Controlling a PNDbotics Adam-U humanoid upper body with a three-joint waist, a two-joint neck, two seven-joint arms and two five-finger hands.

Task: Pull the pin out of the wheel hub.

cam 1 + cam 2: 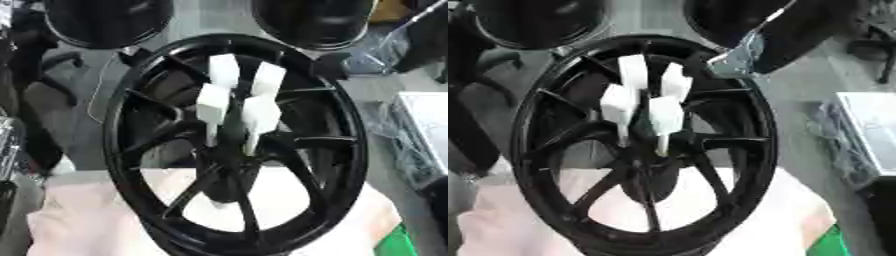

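Wheel lies flat at the middle of the tabletop, which has a pale cloth over it. The face is turned up to the camera, probably so the hub is open to a reach from above.

Left hand: in neither view, so nothing steadies the wheel from the left.

Pins: four white ones, blocky heads on thin stems, clustered just above the hub. The stems run down into it and the heads stand clear of the spokes. All look seated; none is pulled yet. The heads stick out toward the camera, which leaves something to pinch. I can't tell which one is the target.

Right arm comes in from the upper right corner of the right eye view. Its silver end hovers above the wheel, clear of the rim. Right hand: can't make it out there, so I can't tell whether it is released or clenched.

Box, grey, is off the tabletop at the right. Green thing lies at the tabletop's near right corner, apart from the wheel.

Risk: an unbraced wheel could lift or turn as a pin comes free.
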